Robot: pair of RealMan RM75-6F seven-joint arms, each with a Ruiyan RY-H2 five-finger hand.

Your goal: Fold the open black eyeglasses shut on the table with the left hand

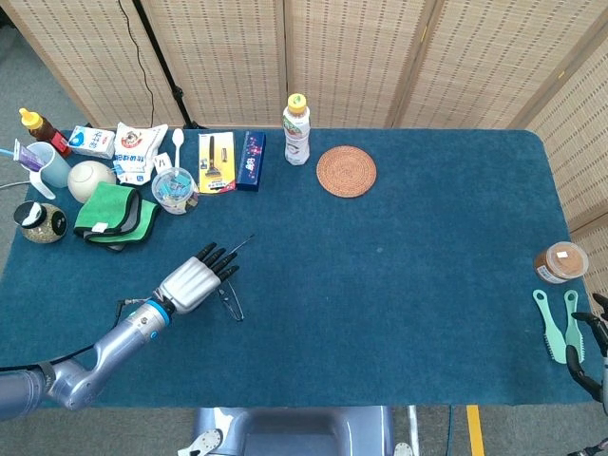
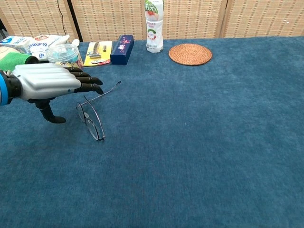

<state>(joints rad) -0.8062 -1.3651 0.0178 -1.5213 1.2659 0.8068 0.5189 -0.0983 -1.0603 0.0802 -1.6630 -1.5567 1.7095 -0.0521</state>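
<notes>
Covering table (image 1: pixel 399 275), blue cloth (image 2: pixel 199 142)

lighting even and bright in both views, diffuse, apparently from overhead; no hard shadows. the table (image 1: pixel 427 285) cloth reads a flat, saturated blue with no glare. soft faint shadow under the left hand (image 2: pixel 45 85) in the chest view; mild sheen on its silver back. head view sharp across the frame, slight bending of the screens (image 1: pixel 351 57) toward the edges. chest view sharp in the middle; the bottle (image 2: pixel 153 23) is cut off at the top edge. thin glasses (image 2: pixel 92 118) frame hard to resolve from the head view.
</notes>
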